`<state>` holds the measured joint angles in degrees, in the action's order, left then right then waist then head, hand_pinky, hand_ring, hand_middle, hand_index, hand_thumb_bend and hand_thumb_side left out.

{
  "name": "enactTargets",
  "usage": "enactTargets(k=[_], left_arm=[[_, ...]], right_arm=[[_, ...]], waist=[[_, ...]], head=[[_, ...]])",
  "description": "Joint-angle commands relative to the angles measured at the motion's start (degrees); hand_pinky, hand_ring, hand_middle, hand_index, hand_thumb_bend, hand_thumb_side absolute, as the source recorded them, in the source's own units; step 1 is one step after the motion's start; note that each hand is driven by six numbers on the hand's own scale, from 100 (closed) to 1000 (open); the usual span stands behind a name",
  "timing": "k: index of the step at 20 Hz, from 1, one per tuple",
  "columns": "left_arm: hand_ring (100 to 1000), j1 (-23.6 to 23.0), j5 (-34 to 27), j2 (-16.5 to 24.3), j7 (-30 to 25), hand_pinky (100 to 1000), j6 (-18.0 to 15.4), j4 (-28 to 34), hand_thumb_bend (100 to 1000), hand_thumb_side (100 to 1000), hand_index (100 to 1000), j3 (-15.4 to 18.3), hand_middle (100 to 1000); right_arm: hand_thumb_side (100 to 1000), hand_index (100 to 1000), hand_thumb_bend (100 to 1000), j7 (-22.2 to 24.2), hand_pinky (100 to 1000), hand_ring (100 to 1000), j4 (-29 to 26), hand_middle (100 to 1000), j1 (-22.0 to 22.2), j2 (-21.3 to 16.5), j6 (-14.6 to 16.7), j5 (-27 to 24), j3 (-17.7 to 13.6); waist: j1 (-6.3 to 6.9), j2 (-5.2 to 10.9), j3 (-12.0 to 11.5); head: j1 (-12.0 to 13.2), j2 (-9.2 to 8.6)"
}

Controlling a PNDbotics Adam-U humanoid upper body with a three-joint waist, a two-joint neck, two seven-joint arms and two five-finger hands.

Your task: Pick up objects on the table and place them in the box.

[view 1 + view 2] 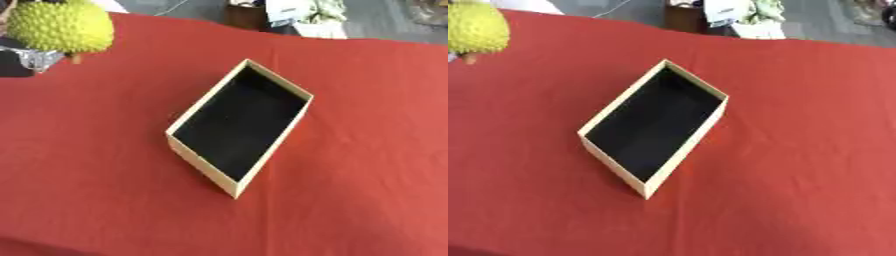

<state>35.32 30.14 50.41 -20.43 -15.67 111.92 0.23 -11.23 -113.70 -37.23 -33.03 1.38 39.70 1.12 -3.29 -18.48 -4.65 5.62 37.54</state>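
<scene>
tan box (203,165), spiky yellow fruit (63,26) beyond

A red cloth (367,150) covered the table across nearly the whole frame, faintly creased. Beyond its far edge, along the top of the frame, lay grey floor (376,20), with dark furniture (245,17) and pale clutter (302,12) at upper centre.

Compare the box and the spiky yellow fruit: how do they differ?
The box has straight tan walls and a dark inside; the fruit is round, yellow-green and covered in spikes. The box sits mid-table, while the fruit is at the far left corner. The box is open-topped and looks empty. Both are over the red cloth.
</scene>
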Motion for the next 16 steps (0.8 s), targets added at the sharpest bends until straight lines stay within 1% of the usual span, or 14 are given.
enactTargets(k=[1, 3, 5, 7, 8, 9, 10, 13, 16], left_arm=[[335, 4.6, -1.7, -2.2, -2.3, 236, -2.0, -1.6, 100, 100, 551, -2.7, 406], [344, 7.7, -0.9, -4.6, -2.9, 245, -3.1, -2.9, 100, 100, 556, -4.6, 411], [350, 10.2, 1.5, -6.8, -3.4, 250, -4.3, -3.8, 100, 100, 560, -6.5, 416], [368, 12.1, 4.8, -8.9, -4.0, 271, -5.6, -4.5, 126, 100, 575, -8.5, 432], [374, 13.0, 6.8, -10.1, -4.2, 278, -6.0, -5.2, 154, 100, 580, -9.4, 437], [374, 13.7, 8.7, -11.1, -4.2, 278, -6.3, -5.9, 138, 100, 580, -10.2, 437], [381, 14.4, 10.5, -12.2, -4.2, 286, -6.5, -6.9, 156, 100, 586, -10.7, 444], [383, 15.9, 15.5, -14.9, -3.6, 287, -7.0, -10.6, 150, 100, 588, -12.4, 446], [381, 16.5, 18.2, -17.2, -3.1, 285, -8.0, -14.1, 124, 100, 587, -13.4, 444]], right_arm=[[782, 842, 100, 0.0, 820, 862, -0.9, 866, -1.3, -1.1, 0.1, -0.3, -0.6], [780, 842, 100, 0.0, 819, 862, -0.9, 866, -1.7, -1.0, 0.0, -0.3, -0.8], [778, 842, 100, -0.2, 819, 862, -0.9, 866, -2.0, -1.0, -0.1, -0.4, -1.1], [774, 842, 100, -0.4, 819, 862, -0.9, 866, -2.4, -1.0, -0.2, -0.4, -1.3], [774, 842, 100, -0.4, 819, 862, -0.9, 866, -2.5, -1.0, -0.2, -0.4, -1.4], [774, 842, 100, -0.5, 819, 862, -0.9, 866, -2.6, -1.1, -0.2, -0.4, -1.4], [774, 842, 100, -0.5, 819, 862, -0.9, 866, -2.6, -1.1, -0.2, -0.4, -1.5], [776, 842, 100, -0.5, 818, 862, -0.9, 866, -2.4, -1.1, -0.3, -0.4, -1.6], [777, 842, 100, -0.3, 817, 862, -0.9, 866, -2.4, -0.9, -0.3, -0.4, -1.6]], waist=[[0.32, 1.36, 0.2], [0.44, 1.37, 0.2], [0.55, 1.36, 0.2], [0.65, 1.37, 0.2], [0.69, 1.38, 0.2], [0.72, 1.39, 0.2], [0.76, 1.39, 0.2], [0.85, 1.37, 0.2], [0.82, 1.26, 0.3]], head=[[0.1, 0.20], [0.2, 0.26], [0.5, 0.20], [0.9, 0.20], [1.2, 0.13], [1.4, 0.09], [1.7, 0.05], [2.5, 0.06], [2.7, 0.32]])
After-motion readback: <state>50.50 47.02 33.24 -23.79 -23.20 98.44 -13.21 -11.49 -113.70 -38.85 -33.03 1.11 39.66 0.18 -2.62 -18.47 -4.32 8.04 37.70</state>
